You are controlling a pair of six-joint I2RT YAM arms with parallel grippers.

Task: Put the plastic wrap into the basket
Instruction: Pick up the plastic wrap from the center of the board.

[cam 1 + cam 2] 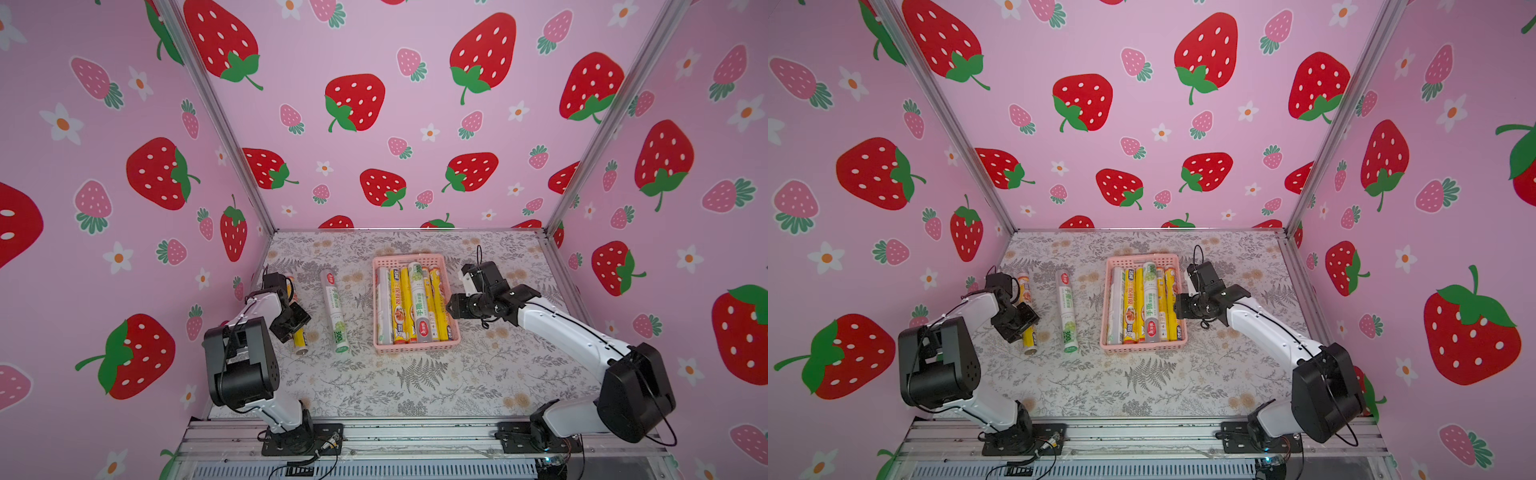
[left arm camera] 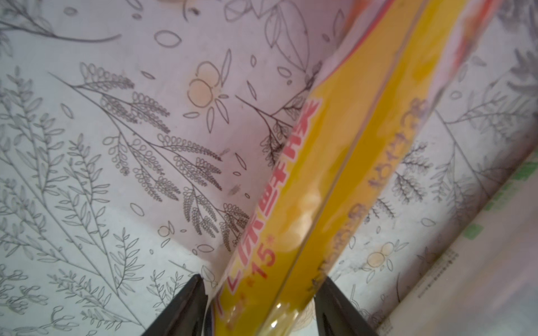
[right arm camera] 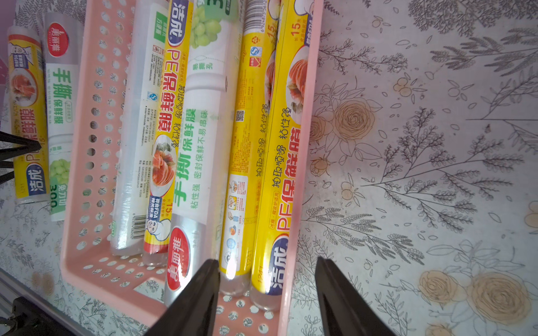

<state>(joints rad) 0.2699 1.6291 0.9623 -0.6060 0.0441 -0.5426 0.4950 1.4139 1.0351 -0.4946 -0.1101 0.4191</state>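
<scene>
The left fingers [image 2: 186, 305] are closing on a yellow roll [image 2: 329, 163] lying near the left edge of the worktop [image 1: 415, 386], with a white-and-green roll [image 1: 334, 311] just beside it. The right fingers [image 3: 198, 296] stand apart and empty, hovering above the right wall of the pink basket [image 3: 302, 145]. In it the packed rolls [image 1: 417, 299], yellow and white-green, lie lengthwise.

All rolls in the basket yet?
No, a white-green roll and a yellow roll lie on the table, outside the basket.
</scene>
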